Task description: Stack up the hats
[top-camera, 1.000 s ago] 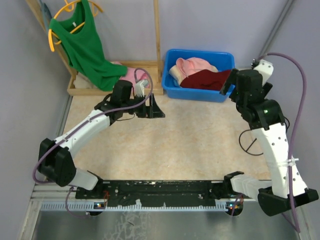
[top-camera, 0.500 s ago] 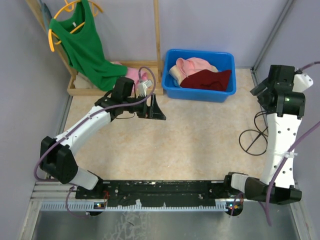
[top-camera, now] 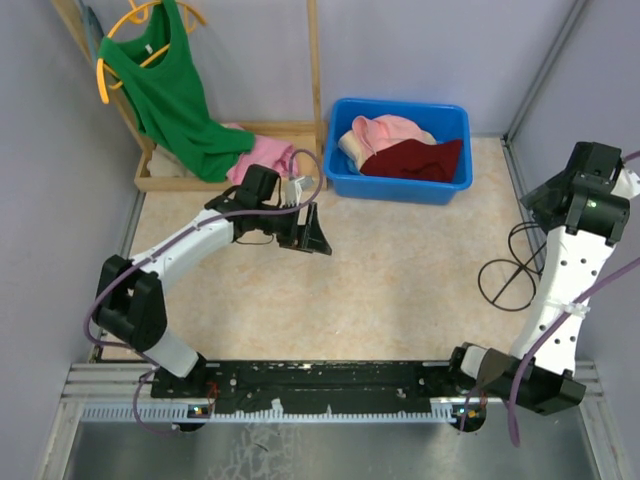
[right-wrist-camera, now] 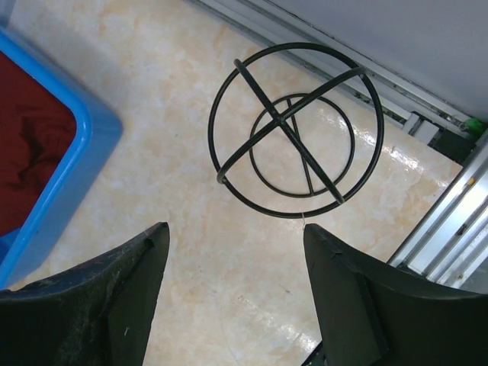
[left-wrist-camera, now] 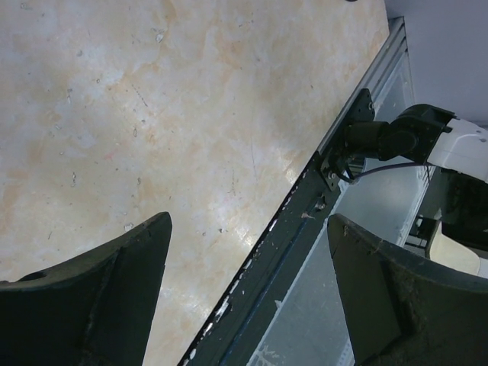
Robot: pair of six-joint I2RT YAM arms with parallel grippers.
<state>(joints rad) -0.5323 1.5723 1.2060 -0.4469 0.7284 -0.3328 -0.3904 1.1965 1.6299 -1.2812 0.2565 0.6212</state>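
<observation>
The hats lie bunched in a blue bin [top-camera: 455, 118] at the upper middle of the top view, so no brim can be traced whole. A dark red hat [top-camera: 415, 160] lies in front and a pink hat [top-camera: 392, 129] behind it. A beige strip [top-camera: 350, 144] shows at the pink one's left edge, too little to tell its shape. In the right wrist view only a corner of the bin and some red fabric (soft, creased) enter at the left edge.

The left tool [top-camera: 310, 232] hangs over the bare desk [top-camera: 400, 270], left of and below the bin and well apart from the hats. In its own view the left tool [left-wrist-camera: 248, 221] is spread wide with nothing between the dark fingers [left-wrist-camera: 114, 290].

The right tool is hidden under its own wrist in the top view. Seen from the wrist, the right tool [right-wrist-camera: 235, 229] is spread wide and empty, above a black wire stand [right-wrist-camera: 297, 141] of two rings joined by crossed bars, to the right of the bin.

The desk is glossy, beige and marbled. A green shirt [top-camera: 165, 90] hangs at the upper left.
</observation>
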